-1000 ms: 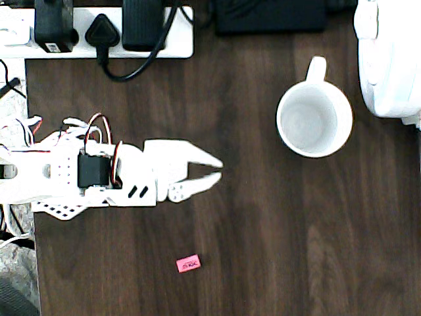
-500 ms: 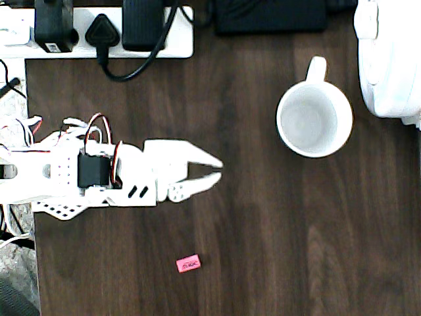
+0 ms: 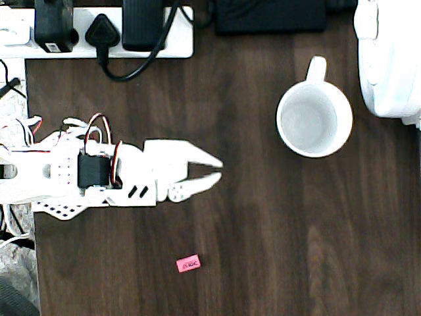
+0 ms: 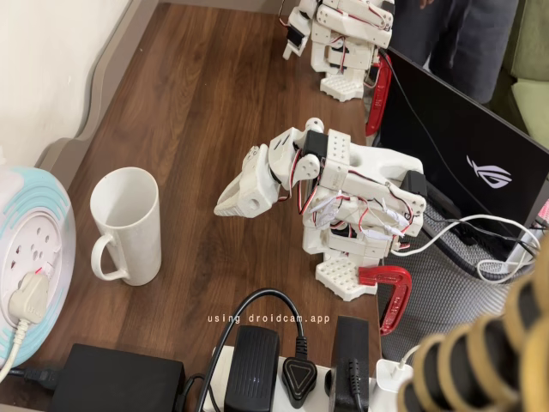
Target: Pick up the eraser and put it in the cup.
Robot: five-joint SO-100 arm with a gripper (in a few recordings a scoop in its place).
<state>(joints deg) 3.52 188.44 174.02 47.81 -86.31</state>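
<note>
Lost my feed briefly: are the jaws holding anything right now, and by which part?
Nothing is held. The gripper is slightly open and empty; the eraser lies apart on the table.

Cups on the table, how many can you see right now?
1. The cup, a white mug, stands on the dark wood table toward the upper right in the overhead view, handle pointing to the top edge. In the fixed view it is at left. More could be hidden outside the frames.

overlay "using droidcam.app" across the fixed view; eraser (image 3: 188, 263) printing illegible
</note>
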